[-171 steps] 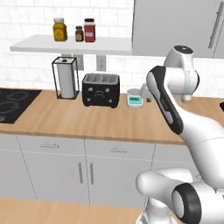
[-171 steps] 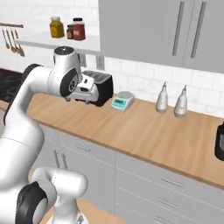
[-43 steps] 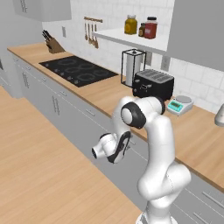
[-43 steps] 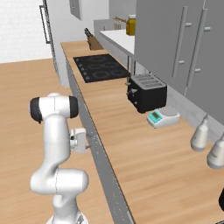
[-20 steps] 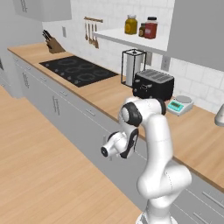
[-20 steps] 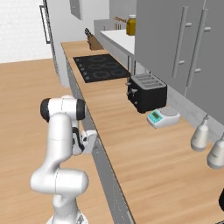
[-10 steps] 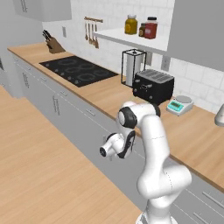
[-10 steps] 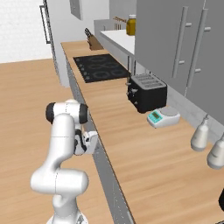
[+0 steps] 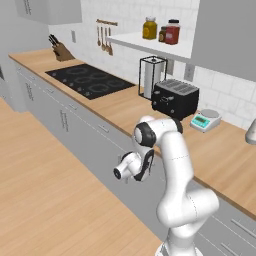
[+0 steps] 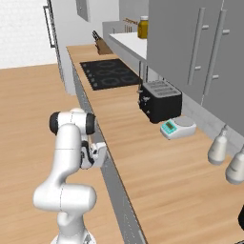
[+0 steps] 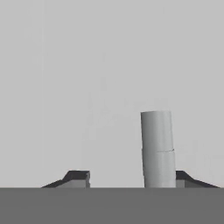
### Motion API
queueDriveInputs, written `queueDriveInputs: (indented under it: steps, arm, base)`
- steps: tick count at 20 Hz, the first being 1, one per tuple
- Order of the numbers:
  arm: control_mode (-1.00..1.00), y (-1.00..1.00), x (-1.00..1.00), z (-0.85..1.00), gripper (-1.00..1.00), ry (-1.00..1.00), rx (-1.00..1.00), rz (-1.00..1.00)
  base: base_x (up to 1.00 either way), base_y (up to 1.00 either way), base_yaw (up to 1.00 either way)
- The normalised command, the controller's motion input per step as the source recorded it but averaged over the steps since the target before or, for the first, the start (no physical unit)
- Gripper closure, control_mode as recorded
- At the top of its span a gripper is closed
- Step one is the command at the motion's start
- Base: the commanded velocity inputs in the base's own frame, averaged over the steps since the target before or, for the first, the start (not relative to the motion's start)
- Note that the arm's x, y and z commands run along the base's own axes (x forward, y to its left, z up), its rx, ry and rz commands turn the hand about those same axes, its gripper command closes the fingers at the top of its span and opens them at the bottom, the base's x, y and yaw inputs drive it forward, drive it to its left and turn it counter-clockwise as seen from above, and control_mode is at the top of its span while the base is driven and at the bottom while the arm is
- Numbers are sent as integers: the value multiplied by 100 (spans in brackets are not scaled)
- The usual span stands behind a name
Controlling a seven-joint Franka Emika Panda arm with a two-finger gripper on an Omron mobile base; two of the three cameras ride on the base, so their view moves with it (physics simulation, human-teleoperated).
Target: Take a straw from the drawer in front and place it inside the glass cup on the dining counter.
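Observation:
My gripper (image 11: 130,179) is pressed up to the light grey drawer (image 11: 87,87) front under the wooden wall counter. The drawer's slim metal bar handle (image 11: 156,148) stands between my two fingertips, right beside the right fingertip (image 11: 186,178), while a gap stays between it and the left one. The jaws stand partly open around the bar. From the left base view the gripper (image 9: 148,166) sits low at the cabinet face, and from the right base view the gripper (image 10: 102,153) sits just below the counter edge. The drawer is closed, so the straw is hidden. The glass cup and dining counter are out of view.
On the wall counter (image 9: 125,107) stand a black toaster (image 9: 175,98), a small scale (image 9: 205,120), a paper towel holder (image 9: 151,77) and a cooktop (image 9: 90,80). Two shakers (image 10: 218,147) stand farther right. Open wood floor (image 9: 45,200) lies behind the arm.
The hand has edged in against the drawer front and the jaws have narrowed around the handle. The base has not moved.

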Motion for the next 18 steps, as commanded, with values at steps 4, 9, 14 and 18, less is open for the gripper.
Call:
queueDriveInputs:
  steps: [4, 9, 14, 18]
  arm:
    - [-100, 40, -49, 0, 100, 0, 0, 0]
    - [-100, 78, -62, 0, 100, 0, 0, 0]
    - [-100, 97, -67, 0, 100, 0, 2, 0]
    - [-100, 100, -65, 0, 100, 0, 2, 1]
  base:
    - [0, 0, 0]
    - [0, 0, 0]
    - [0, 0, 0]
    - [0, 0, 0]
